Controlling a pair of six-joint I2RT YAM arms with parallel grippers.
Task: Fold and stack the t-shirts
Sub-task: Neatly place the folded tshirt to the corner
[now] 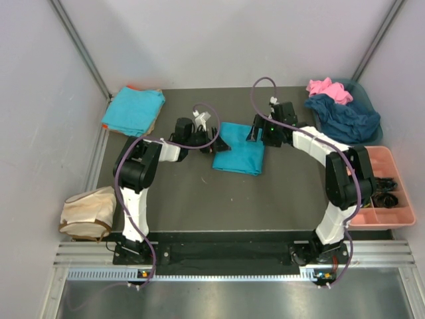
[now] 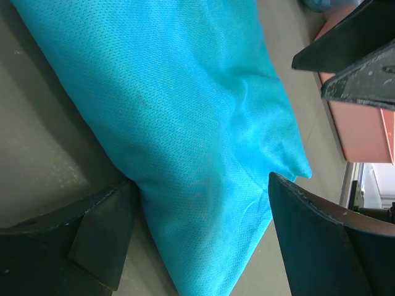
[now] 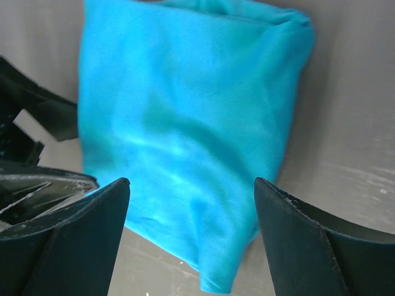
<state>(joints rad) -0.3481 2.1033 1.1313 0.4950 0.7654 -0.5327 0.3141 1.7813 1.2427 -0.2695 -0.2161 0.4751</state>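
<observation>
Left gripper (image 1: 209, 145) stands with its jaws wide apart at the middle of the left edge of a folded turquoise t-shirt (image 1: 239, 157), and it holds nothing. In its wrist view the two dark fingers (image 2: 105, 240) sit on either side of a narrow end of the shirt. One rests low against the table (image 1: 199, 199) at the cloth's edge. Whether the other touches the cloth, I cannot tell.

The right gripper (image 1: 254, 135) is also spread open and empty at the shirt's far right corner. In its wrist view the cloth lies between and beyond its fingers (image 3: 315, 246).

The shirt lies flat near the middle of the table, between the two arms, as a rough rectangle with some soft wrinkles. A pile of folded turquoise t-shirts (image 1: 133, 109) sits well apart at the far left corner of the table. At the far right, a pink t-shirt (image 1: 329, 88) and a navy t-shirt (image 1: 345, 116) lie crumpled, spilling out of a teal bin (image 1: 364, 93). A pink compartment tray (image 1: 392, 166) sits on the right side, just beside the right arm. A beige bag (image 1: 86, 212) lies off the table's near left edge.
</observation>
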